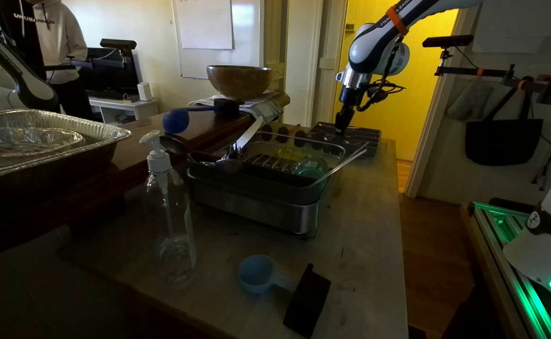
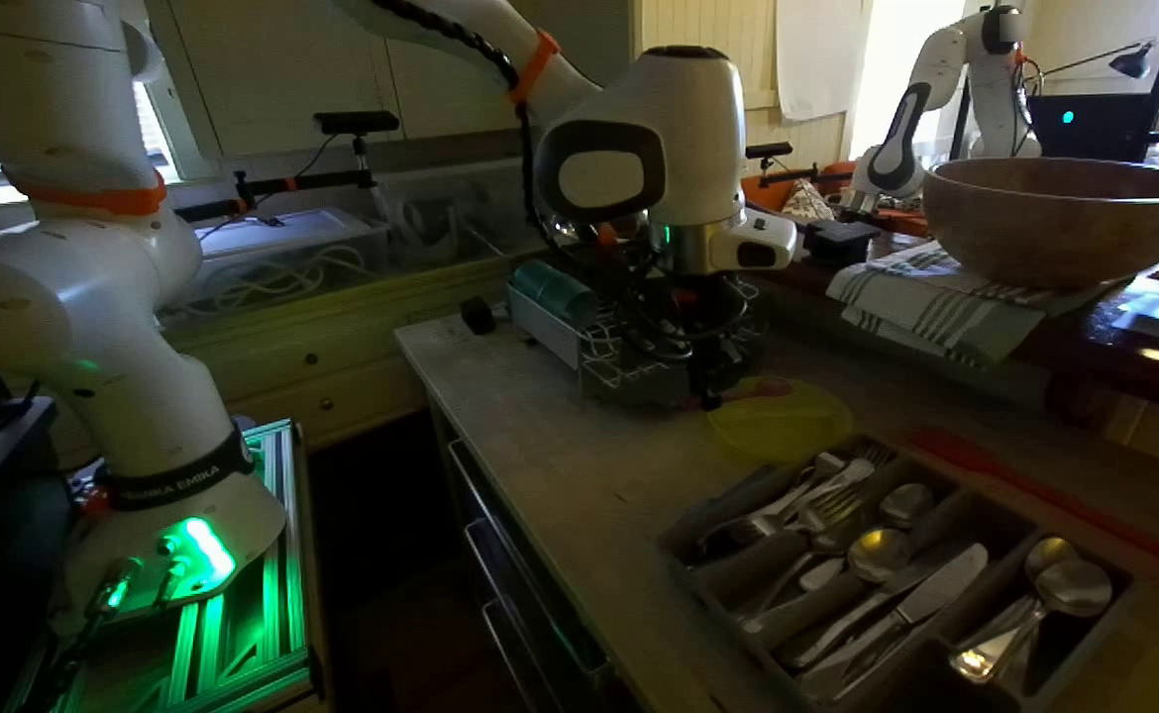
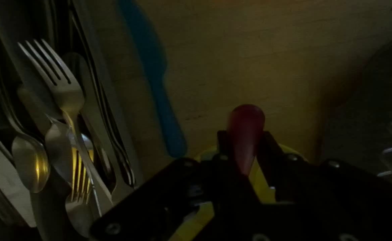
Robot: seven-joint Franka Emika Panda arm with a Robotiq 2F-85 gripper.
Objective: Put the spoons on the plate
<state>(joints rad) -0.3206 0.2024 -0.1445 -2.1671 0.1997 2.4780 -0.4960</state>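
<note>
Gripping a red utensil (image 3: 247, 115), the tool (image 3: 245, 135) stands nearly closed, its fingers (image 3: 271, 147) set against either side and the utensil's rounded end protruding past the tips. Whether this item is a spoon cannot be determined from the part exposed. Beneath the tool in the wrist view, partly masked by it, is a yellow plate (image 3: 262, 183); contact between the two cannot be verified. Left of the tool is a cutlery tray (image 3: 112, 97) holding a metal spoon (image 3: 30, 164) and forks (image 3: 69, 97). Between tray and tool, a blue knife (image 3: 152, 63) lies on the counter (image 3: 216, 67). In an exterior view, metal spoons (image 2: 1075, 586) lie in a compartment on the tray's side farthest from the tool; a dish rack (image 2: 550, 332) stands just behind the tool.
</note>
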